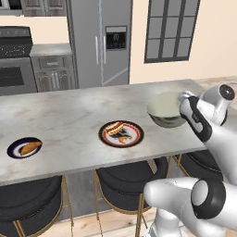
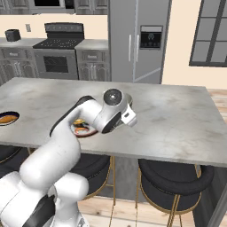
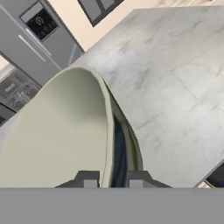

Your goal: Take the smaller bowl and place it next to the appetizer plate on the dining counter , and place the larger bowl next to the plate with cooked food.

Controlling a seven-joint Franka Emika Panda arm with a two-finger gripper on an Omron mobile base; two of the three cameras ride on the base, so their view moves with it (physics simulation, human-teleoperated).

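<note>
The two-finger gripper (image 3: 112, 178) is clamped on the rim of the deep cream ceramic bowl with the dark mottled outside (image 1: 165, 109), carried just over the pale grey marbled dining counter (image 1: 69, 115), right of the dark-rimmed round plate of cooked food (image 1: 121, 134). By my judgement, next comes lowering it beside that plate, then letting go. Farther left lies the small dark-rimmed appetizer plate (image 1: 24, 148); beyond stand a steel fridge (image 1: 102, 41) and a dark-framed window (image 1: 171, 28).

In the left base view the arm is covering the right side of the larger bowl (image 1: 163, 109). In the right base view the arm is hiding most of the plate with cooked food (image 2: 82, 129), and the frame edge is cutting off the appetizer plate (image 2: 7, 118).
</note>
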